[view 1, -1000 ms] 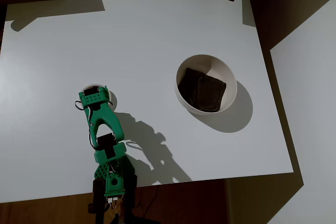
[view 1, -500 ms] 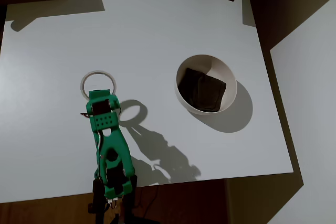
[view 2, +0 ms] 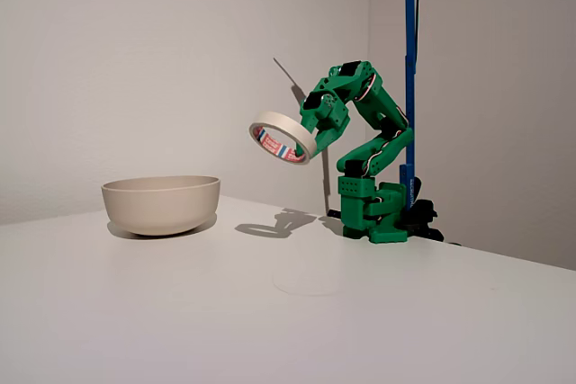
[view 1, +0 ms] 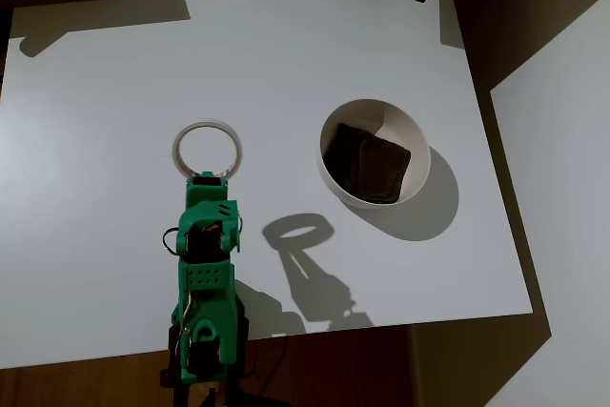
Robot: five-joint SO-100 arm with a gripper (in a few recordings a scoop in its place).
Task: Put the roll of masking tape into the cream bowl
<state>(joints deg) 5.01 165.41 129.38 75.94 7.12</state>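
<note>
1. Carry step in hand: gripper (view 2: 312, 139) pinching the roll of masking tape (view 2: 283, 138) by its rim, ring tilted, hole facing partly down twd the table (view 1: 286, 35).
2. Tape airborne, well clear of the tabletop in fixed view; in overhead view ring (view 1: 207, 150) sits well apart from the cream bowl (view 1: 419, 145), on its left.
3. Bowl already holds dark brown square pieces (view 1: 367, 164); room left above them looks ample, judging by rim width vs ring.
4. Keep height: bowl wall (view 2: 162, 207) stands proud of the table, so swing across w/ tape above rim level, no dip en route.
5. Aim ring centre over bowl centre, not over near rim; an off-centre drop prob. clips the rim and rolls off.
6. Lower close to bowl contents before letting go; a tilted ring dropped from high may bounce out.
7. Hold pinch firm during swing; grip on one edge only, so ring could pivot if jerked.
</note>
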